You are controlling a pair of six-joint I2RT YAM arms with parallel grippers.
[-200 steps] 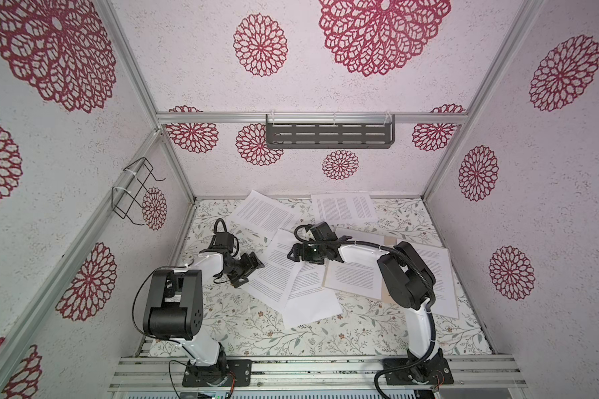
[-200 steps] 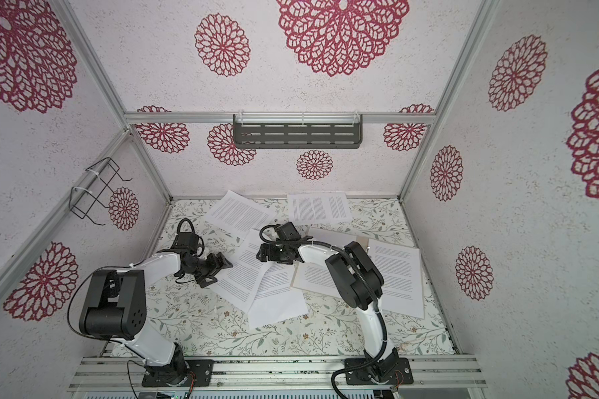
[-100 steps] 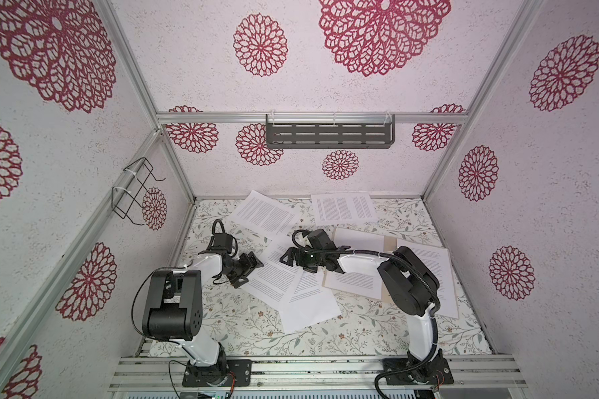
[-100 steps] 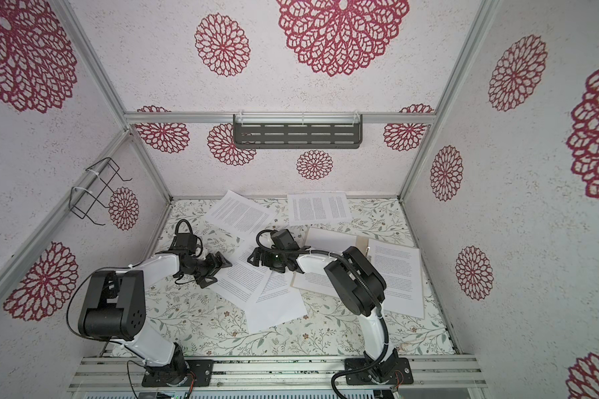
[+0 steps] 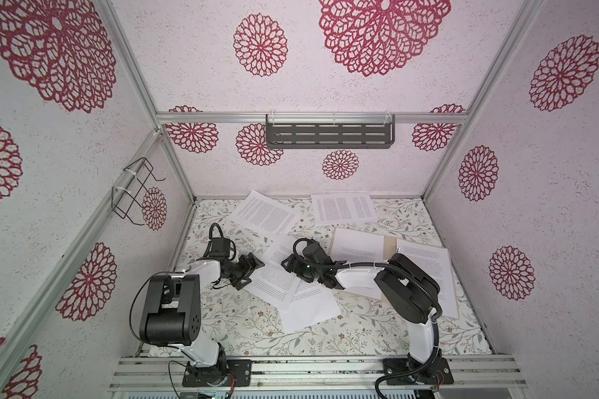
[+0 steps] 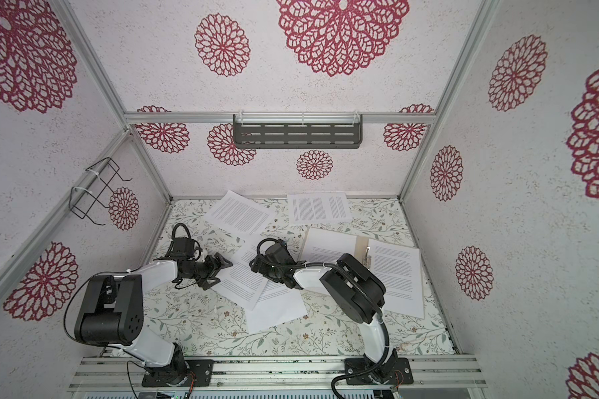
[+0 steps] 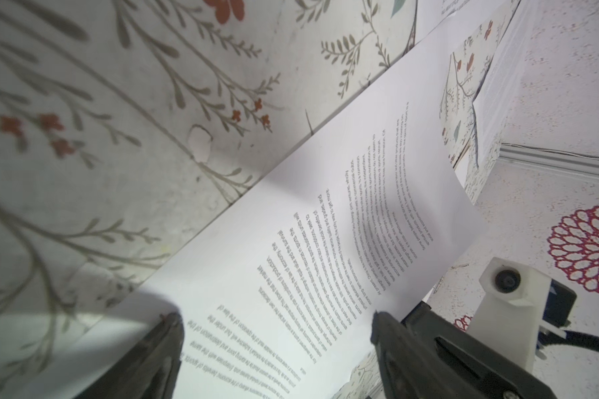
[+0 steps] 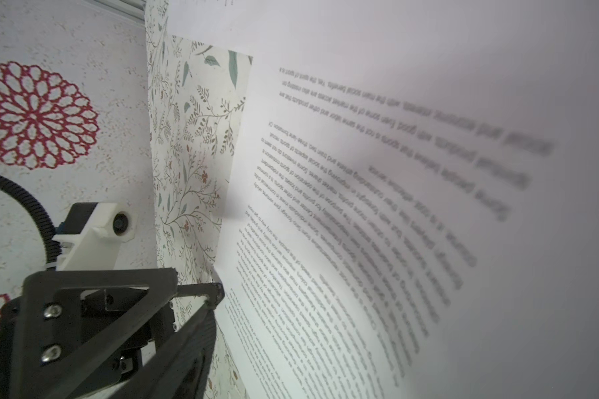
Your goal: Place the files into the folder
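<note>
left wrist view: the left pincer [image 7: 277, 331] gapes wide, jaws astride the edge of a bowed sheet [image 7: 343, 241], likely ready to nip it. in a top view the right pincer [image 5: 288, 267] sits over that sheet's far side, perhaps to buckle it up. its jaws are hidden, so its state cannot be told. the folder [image 5: 390, 246] lies open at right, two files on it, the rest on the surface [image 5: 239, 328].

The left arm [image 5: 204, 273] sits folded low, forearm stretched toward the middle, and the left gripper [image 5: 253, 274] has its fingers [image 7: 159, 349] spread wide apart. The right arm [image 5: 358, 278] reaches across the middle (elbow raised, forearm nearly level), with the right gripper [image 5: 288, 266] near the left one, tips facing. Its wrist view shows only one finger, so its spread cannot be told.
</note>
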